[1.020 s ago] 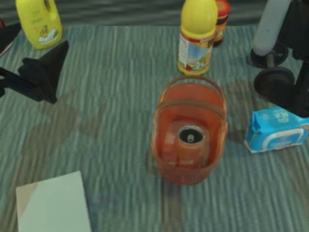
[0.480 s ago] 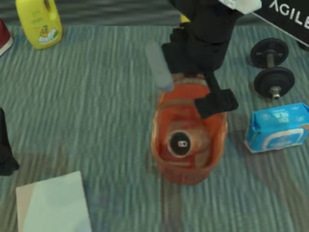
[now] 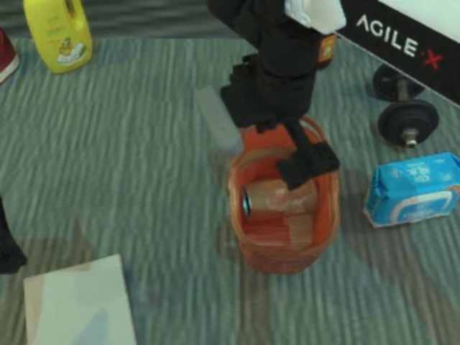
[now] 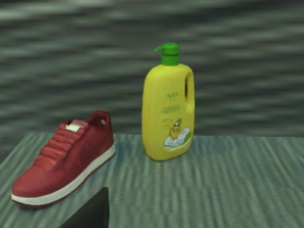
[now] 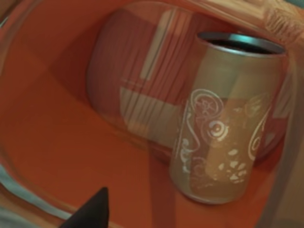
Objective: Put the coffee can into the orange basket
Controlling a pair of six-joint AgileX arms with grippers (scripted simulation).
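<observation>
Right gripper: over oval orange smooth-walled basket, opening indiscernible, grasp unclear. Tan patterned coffee can: previously upright, now sideways inside. Left arm parked left.

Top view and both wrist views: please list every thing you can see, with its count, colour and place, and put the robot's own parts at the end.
coffee can: 1, tan-brown, lying on its side inside the basket
orange basket: 1, orange-red, middle of the table
detergent bottle: 1, yellow with green pump cap, far left corner
shoe: 1, red with white sole, far left edge beside the bottle
wipes pack: 1, blue and white, right of the basket
dumbbell: 1, black, far right
flat card: 1, pale, near left corner
table: 1, grey-green striped cloth
right tool: 1, black, over the basket's far rim, above the can
left tool: 1, black, parked at the left edge
</observation>
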